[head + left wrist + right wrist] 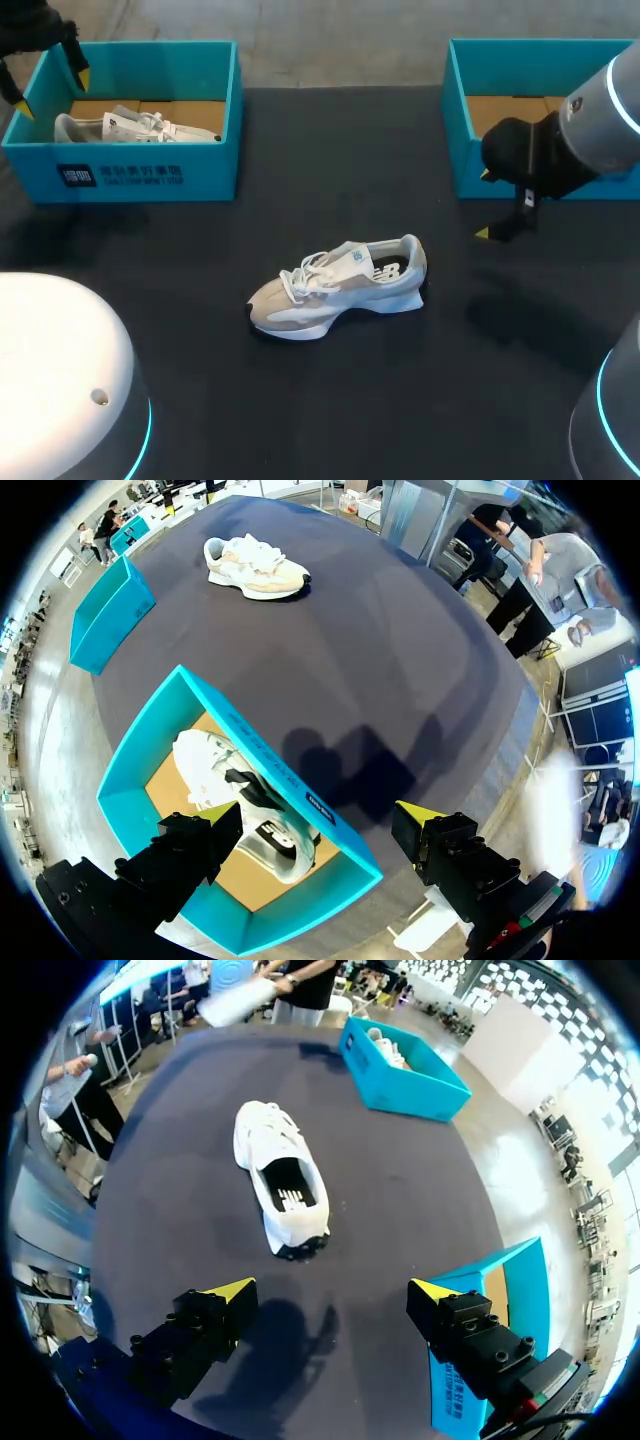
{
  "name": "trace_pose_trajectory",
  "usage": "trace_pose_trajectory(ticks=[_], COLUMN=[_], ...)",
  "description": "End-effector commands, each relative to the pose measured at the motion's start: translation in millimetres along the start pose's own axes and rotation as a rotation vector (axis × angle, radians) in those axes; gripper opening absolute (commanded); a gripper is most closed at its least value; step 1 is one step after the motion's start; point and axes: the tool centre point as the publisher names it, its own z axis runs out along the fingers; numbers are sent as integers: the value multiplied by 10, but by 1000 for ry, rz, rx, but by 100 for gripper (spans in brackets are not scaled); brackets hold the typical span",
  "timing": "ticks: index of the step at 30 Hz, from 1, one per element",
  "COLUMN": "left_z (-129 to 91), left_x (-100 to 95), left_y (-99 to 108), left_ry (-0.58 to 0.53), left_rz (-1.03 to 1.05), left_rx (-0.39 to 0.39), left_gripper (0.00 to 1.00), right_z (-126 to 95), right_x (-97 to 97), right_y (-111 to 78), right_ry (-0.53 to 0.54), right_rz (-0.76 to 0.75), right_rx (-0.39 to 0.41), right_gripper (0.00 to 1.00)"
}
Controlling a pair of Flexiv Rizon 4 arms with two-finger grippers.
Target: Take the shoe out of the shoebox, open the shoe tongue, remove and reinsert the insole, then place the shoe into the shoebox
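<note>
Right wrist view: my right end effector (332, 1292) stands wide, empty. The grey-and-white laced sneaker (280, 1175) lies ahead on the dark tabletop (400, 1190), outside the teal cardboard shoebox (527, 1295). Judged next: advance, pinch tongue (277, 1156) open.

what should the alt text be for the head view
A white and grey sneaker stands on its sole on the dark table, toe pointing to the view's left. At the far edge the left shoebox holds a second shoe, with the left gripper open over its end; the right gripper hangs open before the right shoebox.
</note>
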Motion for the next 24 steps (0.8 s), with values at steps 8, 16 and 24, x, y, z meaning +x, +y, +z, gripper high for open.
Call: trace_pose_trajectory(ticks=[8,16,24], left_z=[0,0,0], left_x=[8,8,8], left_y=[-8,-8,-8], left_ry=[0,0,0], left_rz=[0,0,0], left_rx=[-3,-3,-3], left_gripper=[100,100,100], right_z=[100,362,548], right_x=[30,127,209], right_y=[-64,-385,-497], right_ry=[-4,-17,14], right_rz=[-46,-29,-18], right_rx=[-34,-137,-332], right_gripper=[100,100,100])
